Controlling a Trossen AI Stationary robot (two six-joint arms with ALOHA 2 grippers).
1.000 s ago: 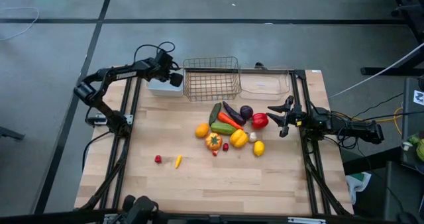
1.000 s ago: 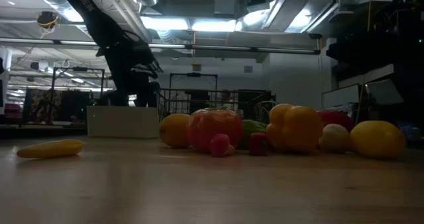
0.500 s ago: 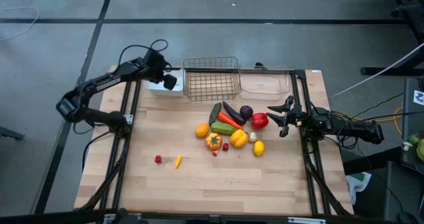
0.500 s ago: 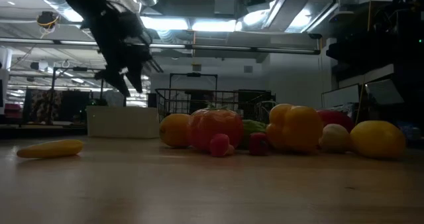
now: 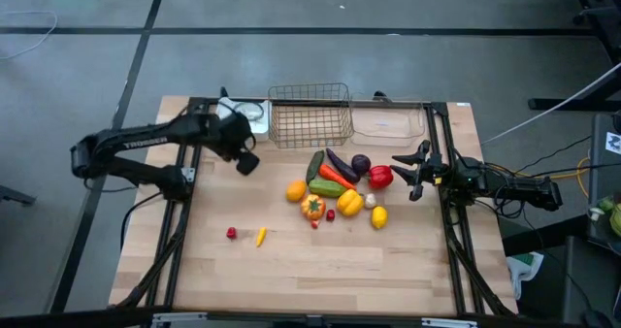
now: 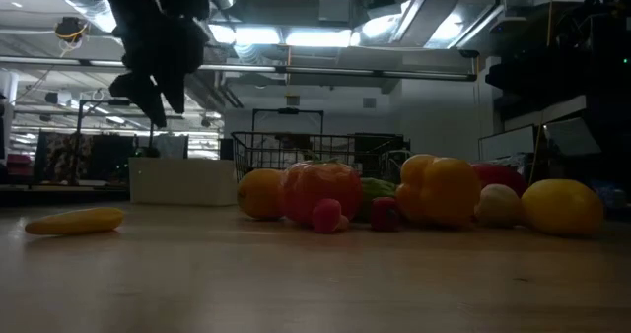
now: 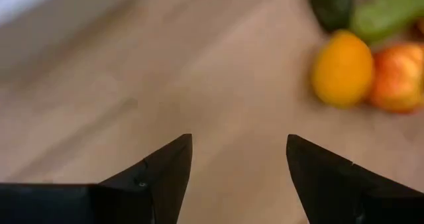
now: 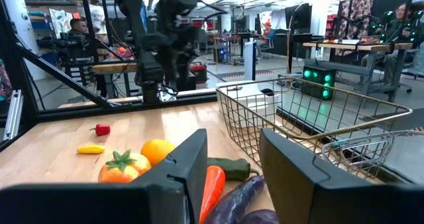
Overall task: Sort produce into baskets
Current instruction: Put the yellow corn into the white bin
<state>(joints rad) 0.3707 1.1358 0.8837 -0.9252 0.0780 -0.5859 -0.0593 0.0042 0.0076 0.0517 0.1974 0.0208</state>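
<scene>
Just beyond left pincer (image 7: 238, 159): orange (image 7: 342, 69).

The left gripper (image 7: 238, 161), its 2 dark fingers parted and empty, hangs over bare wooden table (image 7: 199, 85) near an orange (image 7: 342, 69)

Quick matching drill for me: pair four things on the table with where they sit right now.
Things:
1. lemon
2. wire basket
3. small yellow piece
4. left gripper

Places:
A. apart from the pile, beside a tiny red piece
B. far edge, middle
C. pile's edge nearest the right arm
D. open, empty, above bare wood near the white tray

Pairs: 1-C, 2-B, 3-A, 4-D
</scene>
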